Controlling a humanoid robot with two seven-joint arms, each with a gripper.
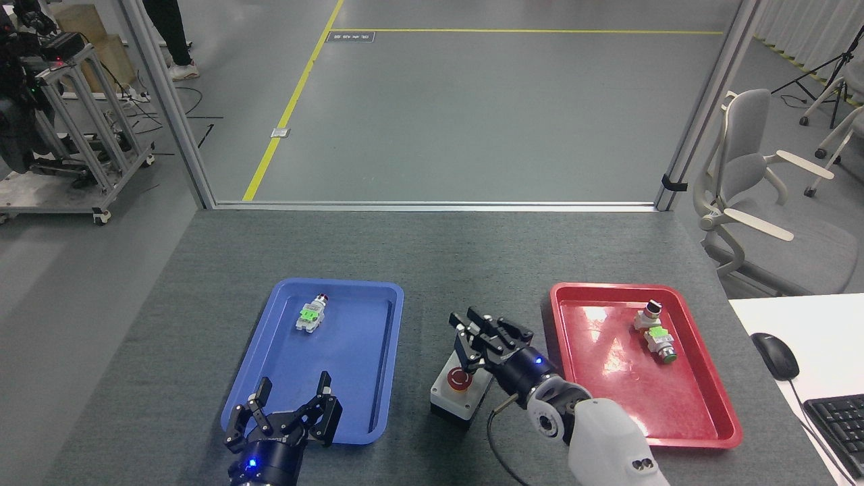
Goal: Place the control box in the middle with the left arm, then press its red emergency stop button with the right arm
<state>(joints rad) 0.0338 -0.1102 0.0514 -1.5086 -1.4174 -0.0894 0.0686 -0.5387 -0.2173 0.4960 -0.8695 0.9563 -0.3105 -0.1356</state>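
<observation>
The control box, light grey with a black base, sits on the dark grey tabletop between the two trays. Its red emergency stop button shows uncovered at the near end. My right gripper, black with a blue light and a trailing cable, hovers over the box's far half with its fingers drawn together on nothing. It hides the knob and the other buttons. My left gripper stands open and empty over the near edge of the blue tray.
A small white-and-green switch part lies in the blue tray. Two more parts lie in the red tray on the right. A white desk with a mouse and a keyboard borders the right side.
</observation>
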